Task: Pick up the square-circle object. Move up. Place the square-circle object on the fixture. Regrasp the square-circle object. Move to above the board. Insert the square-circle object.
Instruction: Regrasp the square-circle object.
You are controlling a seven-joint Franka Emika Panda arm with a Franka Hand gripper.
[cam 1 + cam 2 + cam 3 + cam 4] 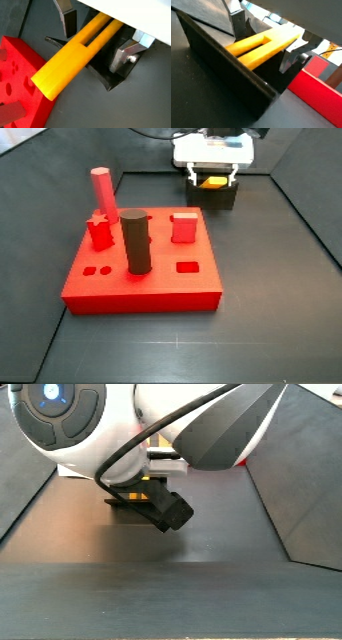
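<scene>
The yellow square-circle object (73, 60) lies slanted on the dark fixture (107, 75), resting in its notch, as both wrist views show (261, 47). My gripper (93, 46) straddles it, open, with a dark gap showing between each silver finger and the yellow bars. In a side view the gripper (214, 173) hangs over the fixture (217, 198) at the back of the floor, with a bit of yellow (214, 184) showing between the fingers. The red board (147, 288) lies in the middle, nearer the camera, and its corner shows beside the fixture (17, 65).
On the board stand a tall pink-red hexagonal peg (100, 190), a dark cylinder (135, 243), a red star peg (98, 231) and a red square block (185, 227). Low dark walls border the floor. The arm's white body (80, 424) fills one side view.
</scene>
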